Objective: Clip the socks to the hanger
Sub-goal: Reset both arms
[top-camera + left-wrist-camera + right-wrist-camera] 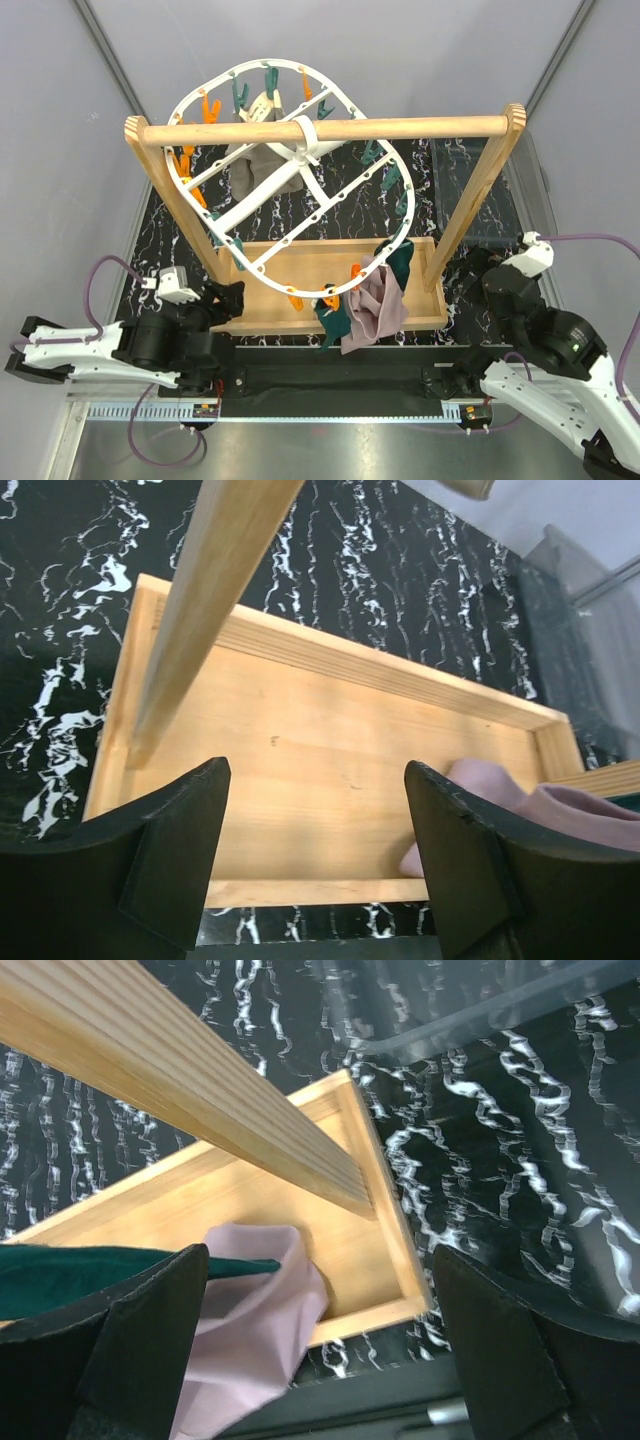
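Note:
The white oval hanger (300,150) hangs tilted from the wooden rail, with orange and teal clothespins round its rim. A mauve-pink sock (378,305) and dark teal socks (400,260) dangle at its near right rim and drape over the wooden tray's front edge. My left gripper (228,298) is open and empty at the tray's front left; its wrist view (315,860) shows the pink sock (500,795) at the right. My right gripper (490,278) is open and empty by the tray's right end; its wrist view (320,1350) shows the pink sock (250,1330) and a teal sock (80,1265).
The wooden stand has a rail (330,130), two slanted posts (200,600) (180,1070) and a shallow tray base (270,265). A grey-beige cloth (255,165) hangs at the hanger's far side. A clear plastic bin (480,190) stands at the back right on the black marbled mat.

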You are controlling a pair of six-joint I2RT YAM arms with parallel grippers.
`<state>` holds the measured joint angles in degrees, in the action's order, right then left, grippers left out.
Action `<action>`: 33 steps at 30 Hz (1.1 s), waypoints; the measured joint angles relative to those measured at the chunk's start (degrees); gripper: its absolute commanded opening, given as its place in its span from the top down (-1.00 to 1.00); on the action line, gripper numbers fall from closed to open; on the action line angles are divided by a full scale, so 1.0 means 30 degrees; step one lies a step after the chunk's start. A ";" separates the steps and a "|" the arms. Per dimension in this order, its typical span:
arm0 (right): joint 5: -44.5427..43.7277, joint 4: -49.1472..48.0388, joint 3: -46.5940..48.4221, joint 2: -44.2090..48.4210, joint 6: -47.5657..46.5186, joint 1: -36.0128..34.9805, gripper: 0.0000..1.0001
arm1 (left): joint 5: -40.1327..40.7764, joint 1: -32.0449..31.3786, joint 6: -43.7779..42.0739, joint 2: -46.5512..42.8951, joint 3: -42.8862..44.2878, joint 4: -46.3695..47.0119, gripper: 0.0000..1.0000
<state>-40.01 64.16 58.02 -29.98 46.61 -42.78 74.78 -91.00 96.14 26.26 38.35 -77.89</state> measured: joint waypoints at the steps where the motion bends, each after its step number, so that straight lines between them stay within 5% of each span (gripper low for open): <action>1: 0.0036 -0.0408 -0.0583 0.0350 0.0066 0.0000 -0.99 | -0.0007 0.0000 -0.0306 -0.0160 -0.0240 0.0036 -0.56; 11: 0.3257 -0.7133 -0.9012 0.8276 -0.0860 0.0007 -0.99 | -0.0619 0.0036 -0.7140 -0.3475 -0.5595 0.8888 -0.94; 21: 0.8648 -1.5664 -1.7347 0.9479 -0.1064 0.0007 -1.00 | -0.2324 0.0036 -0.8743 -0.4087 -0.9777 1.6087 -0.97; 33: 0.7854 -1.8433 -1.8178 0.8204 0.0969 -0.0007 -0.99 | -0.4605 0.0073 -0.7752 -0.5974 -1.1540 2.2032 -0.97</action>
<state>-16.45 8.86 3.49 -5.37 49.52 -42.81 60.97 -90.78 72.88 8.34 3.73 -11.79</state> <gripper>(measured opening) 0.994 0.984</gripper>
